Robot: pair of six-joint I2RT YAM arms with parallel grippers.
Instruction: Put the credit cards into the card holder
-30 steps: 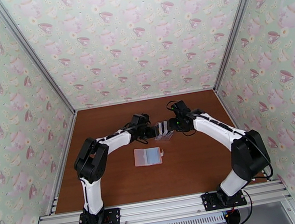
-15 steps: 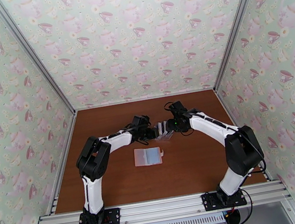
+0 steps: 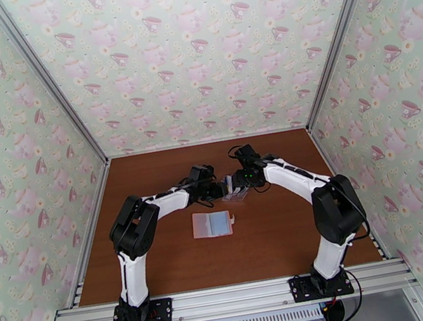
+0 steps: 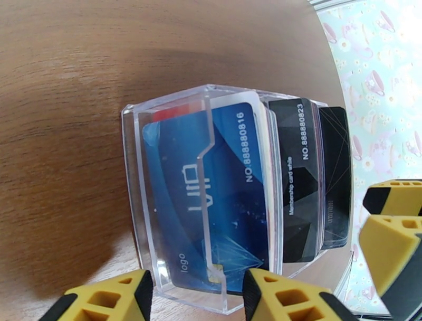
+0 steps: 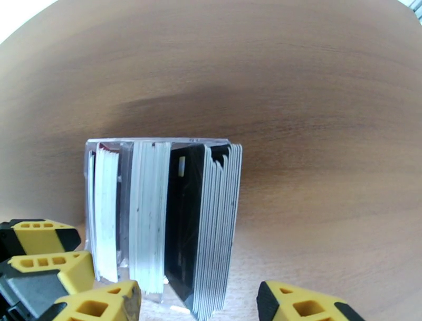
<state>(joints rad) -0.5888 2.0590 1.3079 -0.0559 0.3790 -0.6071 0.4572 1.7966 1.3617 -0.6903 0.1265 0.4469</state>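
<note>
In clear rack (image 4: 132, 185) | credit cards (image 5: 203, 227) upright, black, white, blue | right end effector (image 5: 196, 305) apart | left end effector (image 4: 192, 296) unclear

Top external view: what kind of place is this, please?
Likely a staged robot test booth, not a home: teacup wallpaper panels in aluminium framing, and two arms bolted to a rail at the wooden tabletop's edge.

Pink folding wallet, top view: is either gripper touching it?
No, the pink folding wallet lies alone on the brown table, apart from the left gripper and the right gripper.
</note>
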